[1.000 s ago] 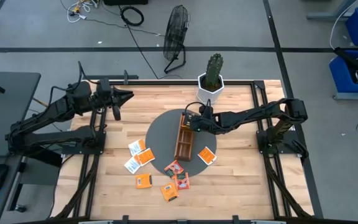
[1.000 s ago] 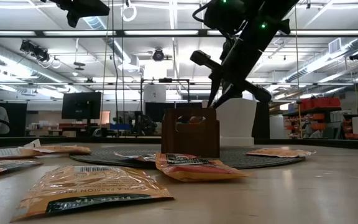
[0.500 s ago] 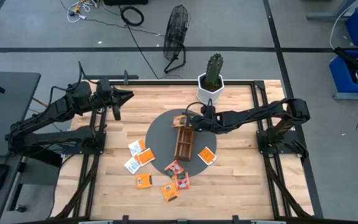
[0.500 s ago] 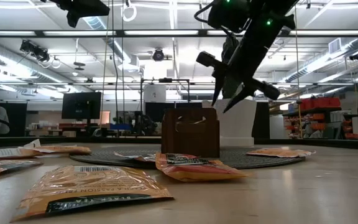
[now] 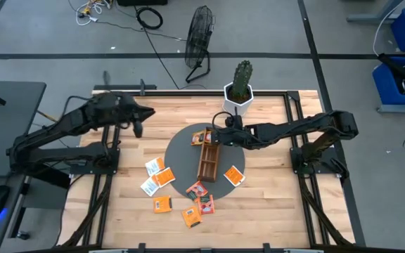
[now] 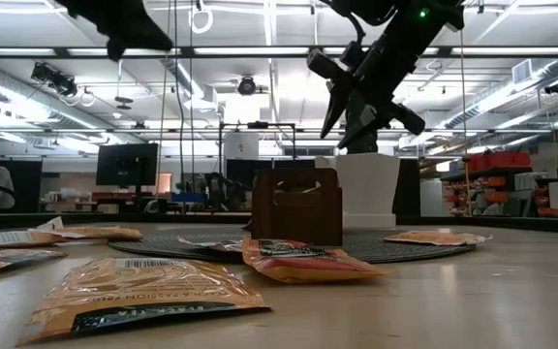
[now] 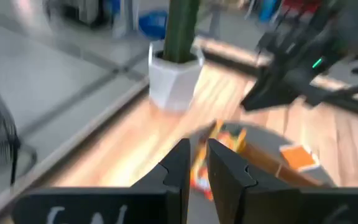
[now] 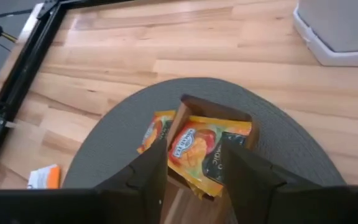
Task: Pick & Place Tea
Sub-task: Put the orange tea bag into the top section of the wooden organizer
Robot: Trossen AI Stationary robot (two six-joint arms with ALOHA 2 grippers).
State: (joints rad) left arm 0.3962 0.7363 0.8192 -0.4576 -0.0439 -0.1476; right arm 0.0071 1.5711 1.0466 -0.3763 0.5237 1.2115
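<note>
My left claw (image 5: 138, 119) hangs above the far left part of the bench (image 5: 259, 204), well apart from everything else; in my left wrist view its fingers (image 7: 180, 163) stand nearly together with only a thin slit between them, and nothing is held. Below it, on the bare wood left of the round grey mat (image 5: 181, 151), lie three tea sachets in a loose cluster (image 5: 157, 176), orange and white. Nearer the front edge sit more sachets (image 5: 162, 204), one alone on the left, and a small group (image 5: 199, 200) at the front rim of the mat. On the mat stands the long brown wooden tray (image 5: 208, 158), running from far to near. At its far end a sachet (image 8: 202, 155) lies tilted across the end compartment, part of it over the tray wall, and another sachet (image 8: 154, 132) lies on the mat touching the tray's outer side. My right claw (image 5: 220, 135) hovers just above that far end, its fingers (image 8: 244, 174) apart and empty, one on each side of the tilted sachet as my right wrist view shows it. Right of the tray, one orange sachet (image 5: 234, 175) lies flat on the mat. Beyond the mat stands a cactus in a white pot (image 5: 240, 95).
</note>
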